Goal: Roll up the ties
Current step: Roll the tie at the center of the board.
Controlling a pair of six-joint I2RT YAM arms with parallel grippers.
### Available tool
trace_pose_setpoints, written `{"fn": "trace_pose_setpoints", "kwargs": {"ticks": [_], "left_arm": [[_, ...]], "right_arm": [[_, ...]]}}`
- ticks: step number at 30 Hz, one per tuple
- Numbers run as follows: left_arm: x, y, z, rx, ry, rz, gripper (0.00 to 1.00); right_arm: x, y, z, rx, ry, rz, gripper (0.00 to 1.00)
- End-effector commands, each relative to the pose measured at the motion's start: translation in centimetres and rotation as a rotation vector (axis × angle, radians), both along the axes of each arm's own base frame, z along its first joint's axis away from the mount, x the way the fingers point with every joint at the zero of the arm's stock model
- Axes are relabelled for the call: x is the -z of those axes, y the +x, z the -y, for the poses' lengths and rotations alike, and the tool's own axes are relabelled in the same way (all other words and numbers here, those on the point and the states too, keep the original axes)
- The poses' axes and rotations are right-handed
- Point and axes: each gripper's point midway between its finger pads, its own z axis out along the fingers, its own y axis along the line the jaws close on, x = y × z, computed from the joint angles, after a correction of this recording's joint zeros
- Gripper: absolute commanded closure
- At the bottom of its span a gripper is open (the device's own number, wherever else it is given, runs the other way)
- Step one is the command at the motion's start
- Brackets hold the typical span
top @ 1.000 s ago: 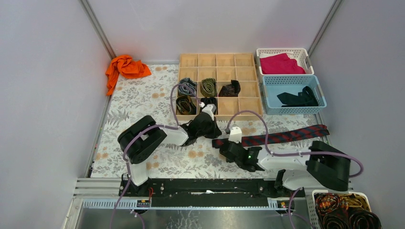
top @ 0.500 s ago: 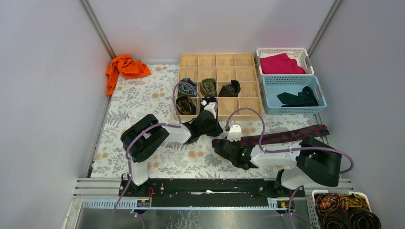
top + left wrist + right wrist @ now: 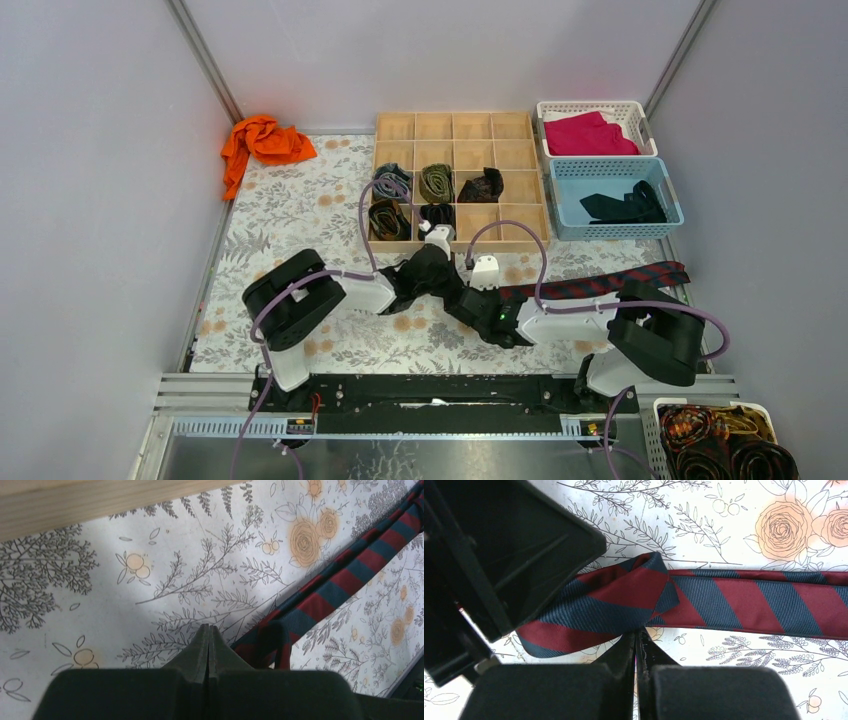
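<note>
A navy tie with red diagonal stripes (image 3: 600, 285) lies stretched across the floral mat, its left end folded over (image 3: 644, 587). My right gripper (image 3: 640, 632) is shut, its tips pinching the near edge of that fold. In the top view it (image 3: 466, 298) sits tip to tip with my left gripper (image 3: 447, 280). My left gripper (image 3: 207, 628) is shut on nothing, with the folded tie end (image 3: 272, 637) just to its right. Several rolled ties sit in the wooden organiser (image 3: 520, 125): grey-blue (image 3: 392, 183), olive (image 3: 435, 182), brown (image 3: 388, 220).
An orange cloth (image 3: 262, 140) lies at the back left. A white basket (image 3: 640, 108) holds magenta cloth, and a blue basket (image 3: 565, 200) holds a black tie (image 3: 625, 207). Another basket (image 3: 700, 405) of ties sits at the near right. The organiser's wooden wall (image 3: 100, 505) is close ahead of the left gripper.
My right gripper shifted slightly toward the back beside the left gripper and closed on the striped tie. The left arm shifted slightly toward the near edge, still shut.
</note>
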Motion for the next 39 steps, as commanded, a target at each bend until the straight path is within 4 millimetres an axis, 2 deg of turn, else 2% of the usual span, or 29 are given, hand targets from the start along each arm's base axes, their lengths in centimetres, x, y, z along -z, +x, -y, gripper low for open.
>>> {"fn": "trace_pose_setpoints", "kwargs": {"ticks": [1,5,8,10,12,14,17,19,21,24,27,31,39], "left_arm": [[9.4,-8.5,-9.3,0.04,0.396,-0.299,1.0],[8.9,-7.0,-10.3,-0.026,0.456,-0.253,1.0],[7.5,-4.7,-10.5,-0.108,0.467,-0.199,1.0],[5.3,-2.7,-10.5,-0.181,0.44,-0.143,1.0],[2.5,-0.6,-10.8,-0.266,0.411,-0.075,1.0],[-1.2,1.2,-11.4,-0.353,0.378,-0.003,1.0],[-7.2,2.4,-12.9,-0.459,0.327,0.105,1.0],[-10.7,1.9,-14.2,-0.5,0.267,0.156,1.0],[-14.3,0.7,-15.5,-0.526,0.175,0.202,1.0],[-16.7,-1.4,-17.2,-0.539,0.073,0.233,1.0],[-17.5,-2.9,-19.1,-0.558,0.034,0.241,1.0],[-17.6,-4.1,-21.1,-0.592,0.03,0.247,1.0],[-16.5,-4.4,-21.7,-0.592,0.055,0.248,1.0]], "right_arm": [[0.6,-0.3,1.0,-0.02,-0.062,-0.036,1.0],[0.0,-1.2,0.7,-0.053,-0.035,-0.047,1.0],[-1.2,-2.2,0.8,-0.08,-0.045,-0.027,1.0],[-2.4,-2.8,1.2,-0.081,-0.058,-0.01,1.0],[-3.9,-3.4,1.5,-0.082,-0.061,0.01,0.98],[-5.3,-3.8,1.5,-0.09,-0.055,0.025,0.95],[-7.3,-3.9,0.6,-0.114,-0.048,0.04,0.86],[-8.2,-3.6,-0.2,-0.131,-0.068,0.061,0.68],[-8.7,-3.4,-1.4,-0.153,-0.106,0.075,0.62],[-8.9,-3.0,-3.2,-0.168,-0.19,0.092,0.45],[-8.4,-2.7,-4.8,-0.166,-0.274,0.101,0.34],[-7.0,-2.4,-6.2,-0.161,-0.332,0.086,0.29],[-5.5,-0.9,-6.3,-0.081,-0.485,0.128,0.22]]}}
